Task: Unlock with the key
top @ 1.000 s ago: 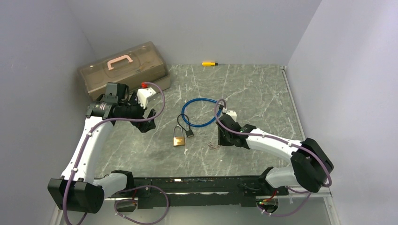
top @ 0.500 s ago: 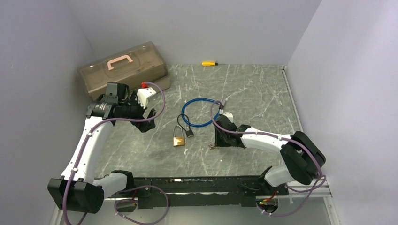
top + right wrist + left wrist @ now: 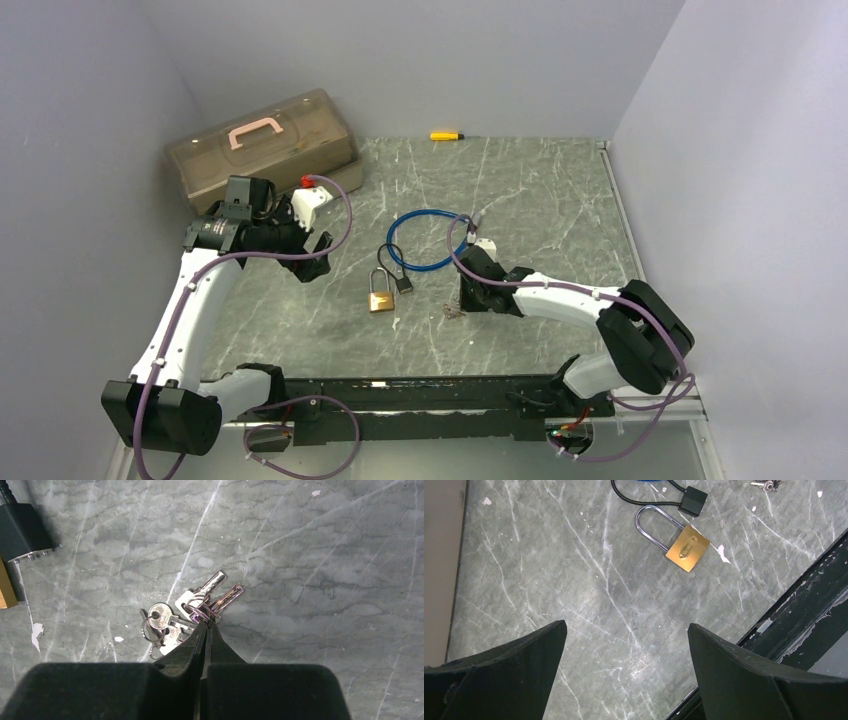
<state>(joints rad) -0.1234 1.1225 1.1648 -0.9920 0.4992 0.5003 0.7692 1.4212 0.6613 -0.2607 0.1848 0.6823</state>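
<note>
Keys [image 3: 175, 620]: two small bunches, each on its own ring, lying flat on the worktop [image 3: 540, 200] near its middle. At least three keys are visible; the exact count cannot be told because they overlap.

Other items, counted:
- One brass padlock [image 3: 380, 297], lying flat with its shackle closed, well left of the bunches.
- One small black lock [image 3: 694, 500] on a thin black cord, just beside the padlock.
- One blue cable [image 3: 390, 240], coiled in a loop beyond both locks.
- One brown toolbox [image 3: 265, 145] with a pink handle, in the far left corner.
- One yellow tool [image 3: 445, 135] at the far edge.

Right arm: it extends low from its base toward the centre, with the wrist tipped down at the worktop. The right claw [image 3: 205, 622] is pressed together, its tips pinching the ring of one bunch, which rests on the worktop.

Left arm: the forearm rises from the near left base, and the wrist sits in front of the toolbox. The left claw [image 3: 626, 630] is spread wide and holds nothing. It hangs above bare worktop, with the padlock ahead of it and apart from both fingers.
</note>
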